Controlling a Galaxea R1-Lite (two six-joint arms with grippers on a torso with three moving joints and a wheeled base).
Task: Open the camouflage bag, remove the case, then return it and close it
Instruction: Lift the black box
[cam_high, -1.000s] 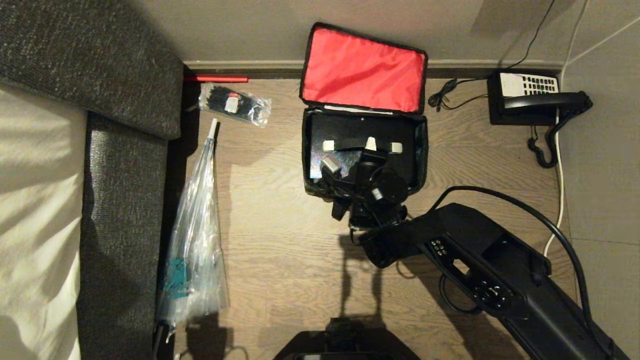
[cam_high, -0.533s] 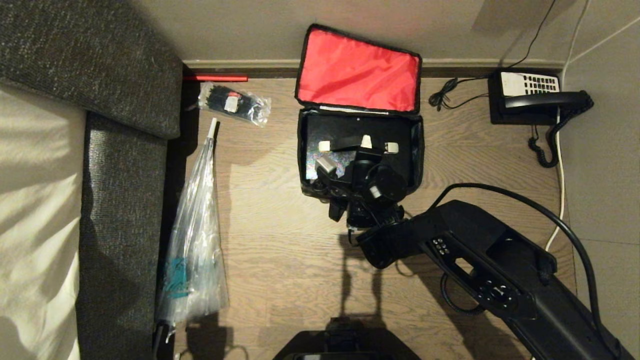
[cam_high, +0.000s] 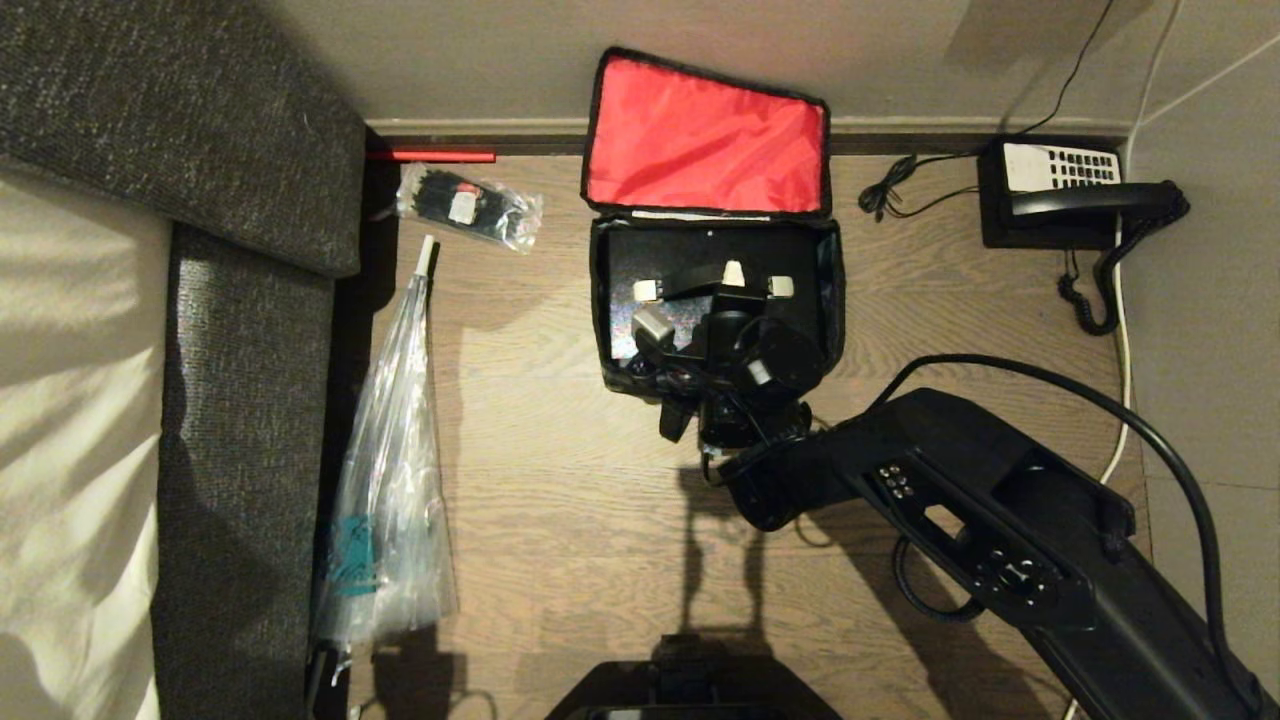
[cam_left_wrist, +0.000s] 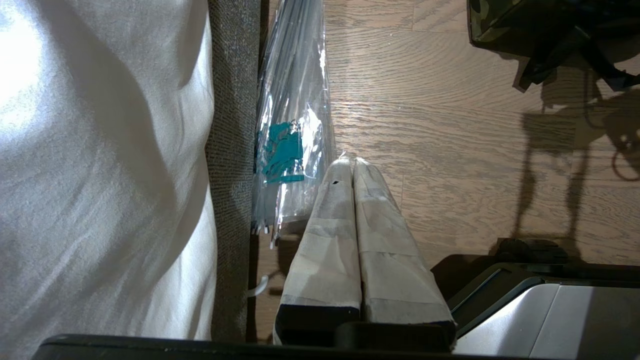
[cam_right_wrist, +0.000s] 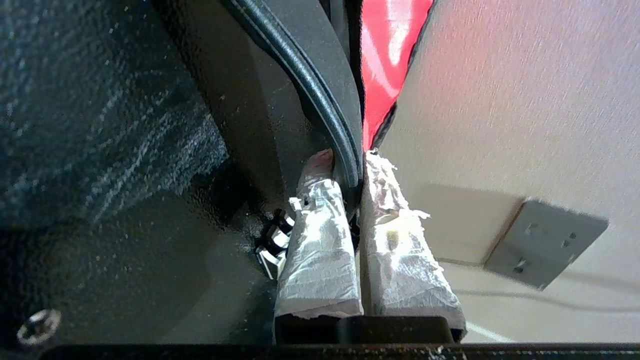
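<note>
The left gripper (cam_left_wrist: 353, 167) is parked beside the sofa (cam_left_wrist: 232, 100), jaws shut and empty. In the open bag (cam_high: 830, 290) on the floor, the case (cam_high: 690, 255) is pinched by its handle (cam_right_wrist: 320, 105) in the right gripper (cam_right_wrist: 345, 160); a straight, level lift should be kept, clear of the bag's walls.

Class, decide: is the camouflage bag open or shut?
Open: the boxy black-sided camouflage bag has its red inner lid flipped back against the wall.
</note>
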